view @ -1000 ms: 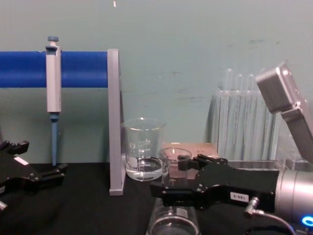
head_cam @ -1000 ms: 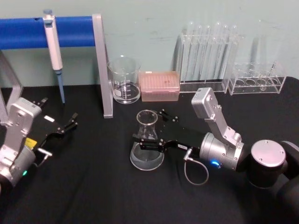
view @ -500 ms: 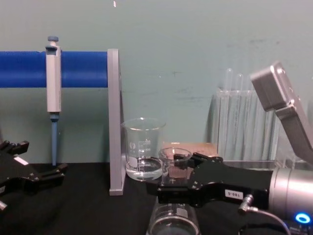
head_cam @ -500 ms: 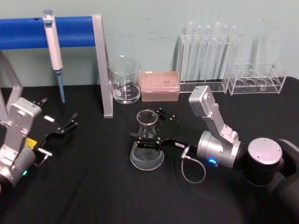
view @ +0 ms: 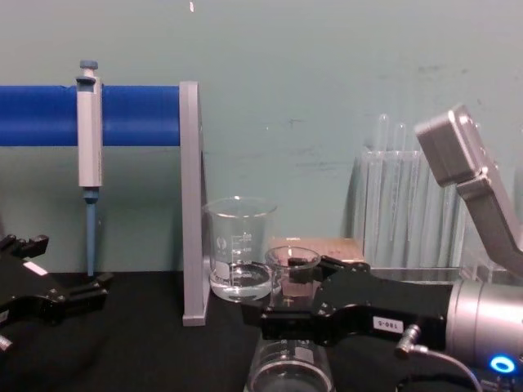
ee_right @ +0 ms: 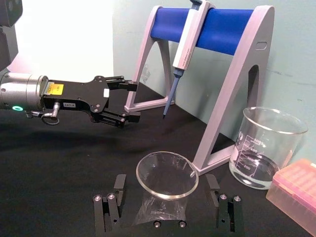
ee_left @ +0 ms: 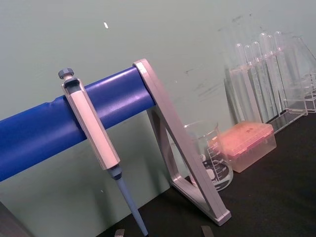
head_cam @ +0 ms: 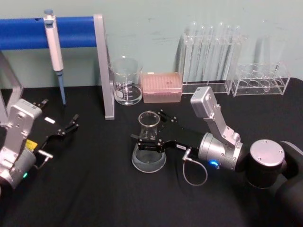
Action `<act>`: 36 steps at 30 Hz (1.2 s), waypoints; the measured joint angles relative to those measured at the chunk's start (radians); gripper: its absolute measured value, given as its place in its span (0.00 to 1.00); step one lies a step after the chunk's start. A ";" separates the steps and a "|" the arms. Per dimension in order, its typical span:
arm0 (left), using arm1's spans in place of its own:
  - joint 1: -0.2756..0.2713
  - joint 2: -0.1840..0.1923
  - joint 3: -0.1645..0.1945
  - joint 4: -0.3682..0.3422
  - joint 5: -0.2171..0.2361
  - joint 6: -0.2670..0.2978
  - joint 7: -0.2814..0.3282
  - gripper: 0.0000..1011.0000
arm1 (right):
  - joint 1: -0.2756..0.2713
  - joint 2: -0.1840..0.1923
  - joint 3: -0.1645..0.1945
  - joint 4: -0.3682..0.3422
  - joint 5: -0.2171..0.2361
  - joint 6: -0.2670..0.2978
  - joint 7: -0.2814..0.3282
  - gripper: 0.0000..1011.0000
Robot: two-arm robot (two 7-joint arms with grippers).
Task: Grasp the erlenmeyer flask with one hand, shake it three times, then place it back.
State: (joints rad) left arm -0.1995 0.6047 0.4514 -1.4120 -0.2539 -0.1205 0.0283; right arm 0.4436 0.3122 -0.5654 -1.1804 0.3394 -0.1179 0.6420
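Flask upright on the black table, near the middle, wide base flat on the surface, not lifted. In front of the beaker and the pink tip box, apart from both. Around the narrow neck, the right gripper, reaching in from the robot's right side with the silver wrist behind it. Seen from the right wrist, fingers spread, one at each side of the rim, with a clear gap to the glass on both sides; so not pinching anything yet. Compared with one second ago, shifted a little more toward the robot's left, so that the neck now sits somewhat deeper between the black jaws. Flask itself in the same place as before, not turned, not tipped. Probably means the end of the approach, with the grasp about to come; closing on the neck looks like the next step, then lifting, then the three shakes, all of these not yet begun. Worth some care: smooth glass and a narrow neck, so a slip or a knock to the base seems possible if the jaws close off centre. Left gripper parked far at the robot's left, jaws spread and empty, near the blue stand with the pipette hanging on it. Test tube racks at the back right, not involved.
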 joint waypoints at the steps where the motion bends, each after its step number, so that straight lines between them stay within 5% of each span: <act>1: 0.000 0.000 0.000 0.000 0.000 0.000 0.000 0.99 | 0.000 0.000 0.000 0.000 0.000 0.000 0.000 0.99; 11: 0.000 0.000 0.000 0.000 0.000 0.000 0.000 0.99 | 0.000 0.001 0.000 0.000 0.000 0.000 -0.001 0.89; 24: 0.000 0.000 0.000 0.000 0.000 0.000 0.000 0.99 | -0.001 0.002 0.001 -0.001 0.000 0.000 -0.001 0.48; 36: 0.000 0.000 0.000 0.000 0.000 0.000 0.000 0.99 | -0.001 0.002 0.002 -0.002 0.002 0.000 -0.001 0.45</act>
State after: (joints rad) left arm -0.1995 0.6047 0.4514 -1.4120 -0.2539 -0.1205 0.0283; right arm 0.4425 0.3141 -0.5636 -1.1824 0.3412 -0.1179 0.6410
